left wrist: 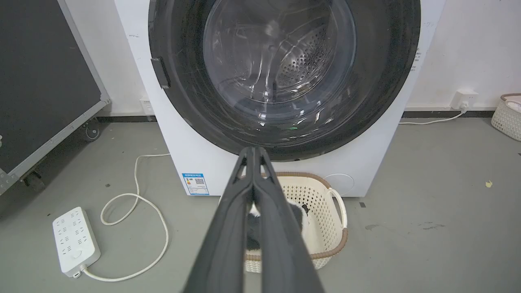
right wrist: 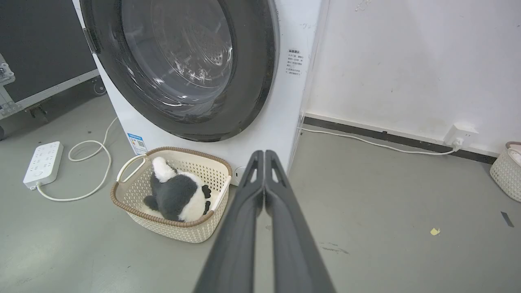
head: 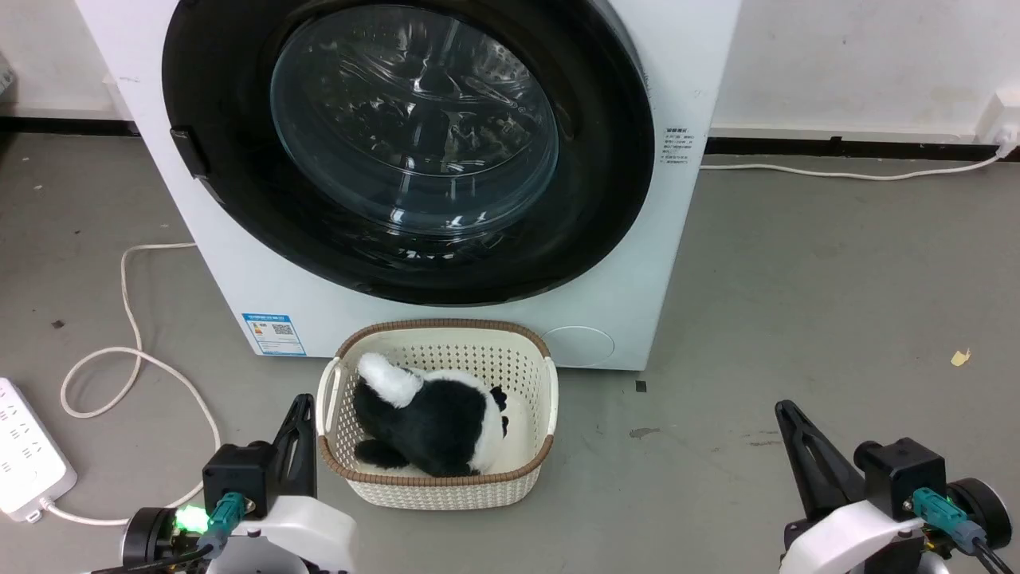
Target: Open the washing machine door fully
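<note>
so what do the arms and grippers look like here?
The left gripper and right gripper match: two long, dark grey fingers tapering to a point, with slot cut-outs near the tips. Behind each sits a black boxy block, a teal connector with a dark cable, and a rounded white wrist shell. A green light glows on the left one.

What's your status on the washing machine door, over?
Left gripper, right gripper: jaws shut, empty, clear of the machine. Washing machine door closed, untouched. Basket with plush toy directly before it, under the door's lower edge.
</note>
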You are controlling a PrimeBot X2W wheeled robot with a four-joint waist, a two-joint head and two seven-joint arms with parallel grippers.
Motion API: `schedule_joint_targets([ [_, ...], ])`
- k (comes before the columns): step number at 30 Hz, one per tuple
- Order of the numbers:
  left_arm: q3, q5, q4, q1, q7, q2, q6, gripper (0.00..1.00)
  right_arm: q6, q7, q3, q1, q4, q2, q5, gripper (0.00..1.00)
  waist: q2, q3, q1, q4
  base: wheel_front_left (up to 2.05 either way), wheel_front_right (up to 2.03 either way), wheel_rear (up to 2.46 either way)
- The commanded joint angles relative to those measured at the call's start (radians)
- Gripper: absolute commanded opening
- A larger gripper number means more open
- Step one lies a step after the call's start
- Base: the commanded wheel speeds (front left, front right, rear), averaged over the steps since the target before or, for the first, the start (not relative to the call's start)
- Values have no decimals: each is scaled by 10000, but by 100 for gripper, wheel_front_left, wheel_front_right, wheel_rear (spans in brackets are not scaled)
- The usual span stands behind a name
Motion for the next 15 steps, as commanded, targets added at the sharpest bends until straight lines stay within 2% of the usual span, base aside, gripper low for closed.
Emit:
schedule_joint_targets([
  [1, -1, 87, -37, 44, 3, 20, -41, 0, -9, 5, -3, -139, 24, 53, -76, 0, -1, 0, 0, 0, 0, 0, 0],
  [12, -1, 87, -37, 44, 3, 20, -41, 0, -9, 5, -3, -139, 24, 53, -76, 0, -1, 0, 0, 0, 0, 0, 0],
  [13, 0, 0, 0, 0, 0, 0, 0, 100, 0, 2, 0, 0, 0, 0, 0, 100, -1, 0, 0, 0, 0, 0, 0],
  [15, 6, -19, 4, 0, -1, -2, 4, 100, 0, 1, 4, 7, -2, 0, 4, 100, -1, 0, 0, 0, 0, 0, 0],
])
